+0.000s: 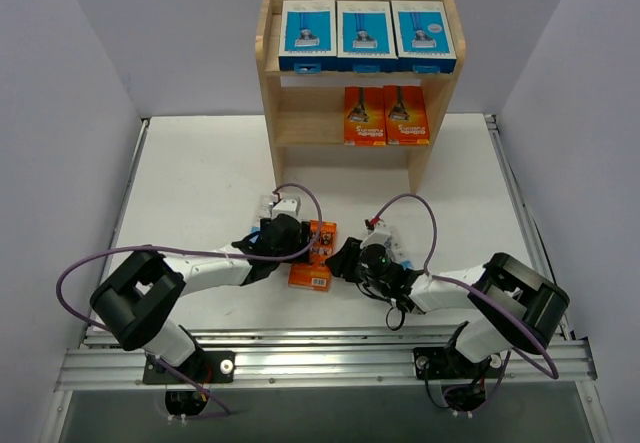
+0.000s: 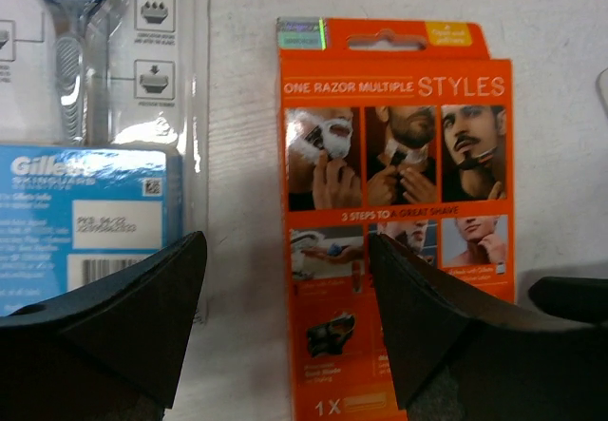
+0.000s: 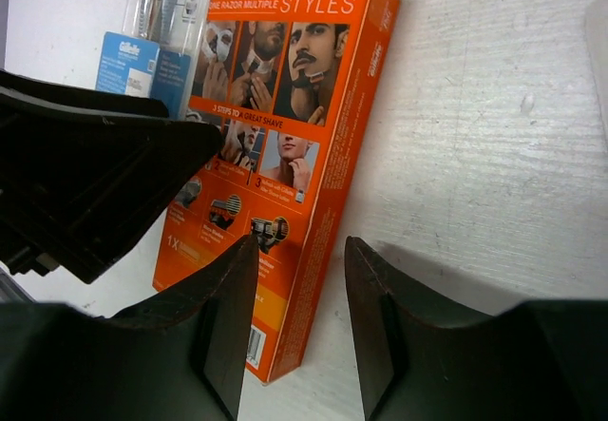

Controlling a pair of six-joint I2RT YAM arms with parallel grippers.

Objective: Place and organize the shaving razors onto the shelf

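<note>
- Your left gripper (image 2: 285, 242) hangs wide open over one long edge of the orange box (image 2: 394, 212), with a blister card (image 2: 104, 107) just beside it.
- Your right gripper (image 3: 302, 248) has narrow jaws at the box's near corner; whether they grip is unclear.
- The box lies flat between both grippers, long axis toward the shelf (image 1: 272, 103).

Matt black plastic is seen on the fingers (image 2: 123, 326) of the left hand (image 2: 285, 245) and on the right hand (image 3: 301, 250). Just ahead of the left hand, an orange box (image 2: 394, 202) of printed card is shown with a faint sheen. To that hand's left, a blister pack (image 2: 114, 79) is formed of clear glossy plastic with a blue paper label. The white surface (image 2: 570, 107) beneath is matt and finely scratched. Far beyond both hands, the shelf (image 1: 272, 83) is made of pale, bare, matt wood. Behind them, a rail (image 1: 320, 368) of dull ribbed metal is seen.
</note>
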